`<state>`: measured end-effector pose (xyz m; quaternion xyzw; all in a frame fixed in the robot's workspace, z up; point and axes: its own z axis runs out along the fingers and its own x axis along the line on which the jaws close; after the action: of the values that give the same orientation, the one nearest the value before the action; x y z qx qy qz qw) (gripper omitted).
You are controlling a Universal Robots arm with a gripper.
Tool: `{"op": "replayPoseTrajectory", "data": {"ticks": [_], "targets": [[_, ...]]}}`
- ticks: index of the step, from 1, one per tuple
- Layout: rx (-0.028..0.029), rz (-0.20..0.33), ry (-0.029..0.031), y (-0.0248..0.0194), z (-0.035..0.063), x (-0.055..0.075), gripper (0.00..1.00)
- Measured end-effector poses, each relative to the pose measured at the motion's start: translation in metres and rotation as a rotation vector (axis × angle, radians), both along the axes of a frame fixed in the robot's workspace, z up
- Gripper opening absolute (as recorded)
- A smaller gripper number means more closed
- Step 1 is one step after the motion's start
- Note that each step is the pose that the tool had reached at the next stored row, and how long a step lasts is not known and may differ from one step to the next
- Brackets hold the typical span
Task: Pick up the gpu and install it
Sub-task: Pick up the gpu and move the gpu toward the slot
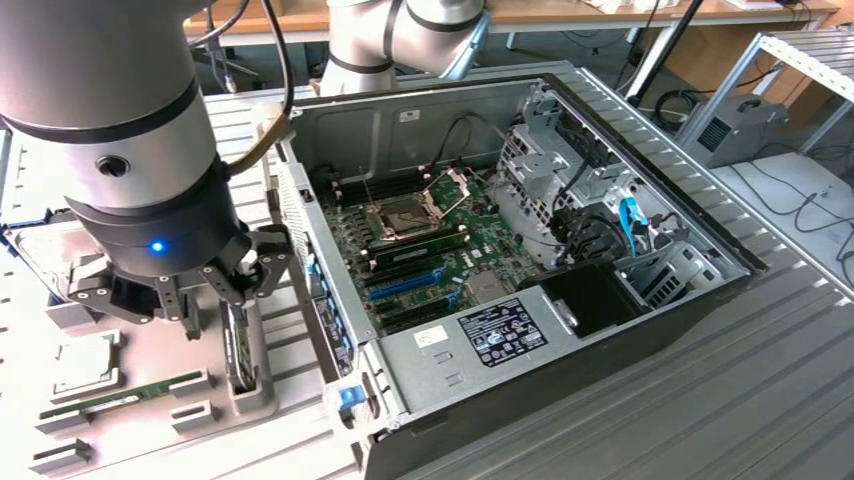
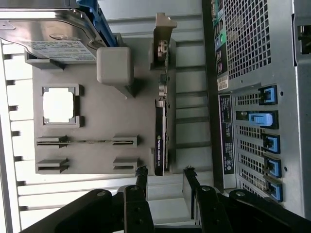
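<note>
Both black fingers (image 2: 142, 180) of our dark gripper (image 2: 165, 178) are standing well apart and gripping nothing. We are hovering them above the gpu (image 2: 161, 141), a thin black rectangular expansion card with a silvery metal end bracket, one finger to each side of its line. The card is standing on its long edge in a slot of the grey moulded parts holder (image 2: 97, 97), likely so that its two flat faces are offering themselves to the fingers. In the same holder a square silvery processor chip (image 2: 58, 105), a narrow green memory stick (image 2: 87, 142) and a silver hard drive with a white label (image 2: 43, 34) are resting in their own recesses. Just beside the holder, on the exterior view's right, the open grey metal computer case (image 1: 427, 385) is lying on its side. We are judging that this is presenting the green motherboard (image 1: 441, 245) and its blue slots (image 1: 400, 287) face-up for installing.
</note>
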<state>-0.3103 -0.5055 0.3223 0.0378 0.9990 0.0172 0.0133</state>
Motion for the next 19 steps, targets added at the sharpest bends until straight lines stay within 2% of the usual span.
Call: {"op": "replayPoseTrajectory", "data": {"ticks": [19], "targets": [[-0.0002,0.0,0.0001,0.0057,-0.0144,-0.002,0.42]]}}
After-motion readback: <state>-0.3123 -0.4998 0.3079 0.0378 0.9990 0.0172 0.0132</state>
